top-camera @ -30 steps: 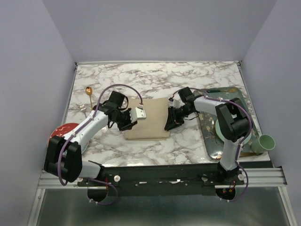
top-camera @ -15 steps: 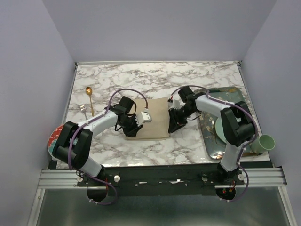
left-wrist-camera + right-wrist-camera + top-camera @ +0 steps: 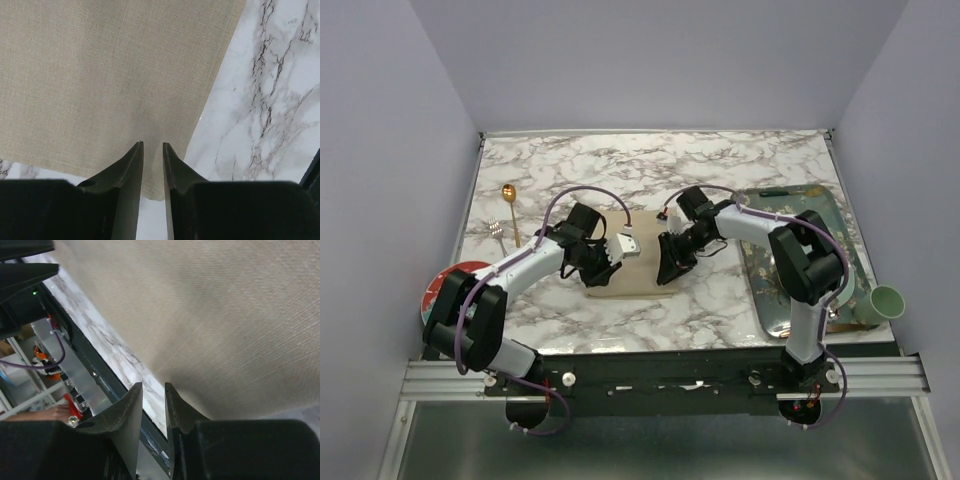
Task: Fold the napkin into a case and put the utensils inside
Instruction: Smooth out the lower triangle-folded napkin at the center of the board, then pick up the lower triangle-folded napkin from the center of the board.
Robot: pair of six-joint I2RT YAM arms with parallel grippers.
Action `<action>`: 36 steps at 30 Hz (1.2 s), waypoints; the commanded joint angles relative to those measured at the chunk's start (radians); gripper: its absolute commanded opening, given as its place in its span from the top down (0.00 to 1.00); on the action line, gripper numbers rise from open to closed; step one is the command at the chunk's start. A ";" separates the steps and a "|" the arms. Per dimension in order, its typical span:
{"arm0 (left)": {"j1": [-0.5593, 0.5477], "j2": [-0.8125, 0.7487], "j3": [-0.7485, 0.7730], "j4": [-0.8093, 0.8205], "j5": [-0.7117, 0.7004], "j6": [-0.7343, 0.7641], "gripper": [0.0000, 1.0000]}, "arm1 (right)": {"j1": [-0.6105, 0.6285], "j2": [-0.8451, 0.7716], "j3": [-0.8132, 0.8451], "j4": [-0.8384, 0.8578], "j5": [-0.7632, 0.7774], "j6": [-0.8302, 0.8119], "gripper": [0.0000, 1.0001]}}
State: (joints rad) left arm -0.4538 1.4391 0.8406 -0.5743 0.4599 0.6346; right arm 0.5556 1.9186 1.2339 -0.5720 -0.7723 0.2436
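- The napkin [image 3: 638, 278] is lying flat at mid-table [image 3: 720, 160], slightly toward the near edge. It is a part-folded oblong and is not yet being judged a case.
- Its near-left corner is being covered by the left gripper [image 3: 152, 145]. The fingers are nearly together with a narrow slot showing; whether cloth is being pinched cannot be told.
- Its right edge is being worked by the right gripper [image 3: 153, 385]. The slot is just as narrow, the cloth is reaching the fingertips, and a grip cannot be told either.
- The step in hand is being judged as narrowing the fold, with the right side being brought over toward the left.
- To do it well:
  - The left corner is best being pinned while the right edge is being carried low.
  - The long edges are best being kept parallel.
  - The cloth is soft, so bunching is being risked if it is dragged rather than lifted.
- The spoon [image 3: 512, 215] and fork [image 3: 496, 228] are lying by the left edge, well apart from the napkin. Neither is being touched.
- Against one second earlier:
  - The right gripper is being seen farther toward the left edge, and the napkin's right edge appears to be drawn in with it.
  - The left gripper is sitting slightly nearer the near edge.
  - The spoon and fork are unchanged.
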 commanded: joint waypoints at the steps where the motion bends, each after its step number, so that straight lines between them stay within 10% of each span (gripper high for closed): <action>1: -0.002 0.050 0.008 -0.004 -0.038 -0.004 0.70 | 0.007 0.068 0.042 -0.043 0.008 0.033 0.68; 16: 0.013 0.037 0.036 -0.131 0.038 0.070 0.67 | 0.004 -0.012 0.001 -0.186 -0.123 -0.044 0.64; 21: 0.199 0.044 0.192 -0.020 0.197 -0.115 0.52 | -0.065 -0.049 0.174 -0.174 -0.057 -0.128 0.55; 36: 0.348 0.374 0.454 0.264 0.027 -0.558 0.49 | -0.217 0.261 0.593 -0.060 0.172 -0.121 0.34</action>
State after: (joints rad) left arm -0.1116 1.7599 1.2514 -0.3729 0.5491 0.2123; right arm 0.3428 2.0659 1.7699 -0.6563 -0.6594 0.1001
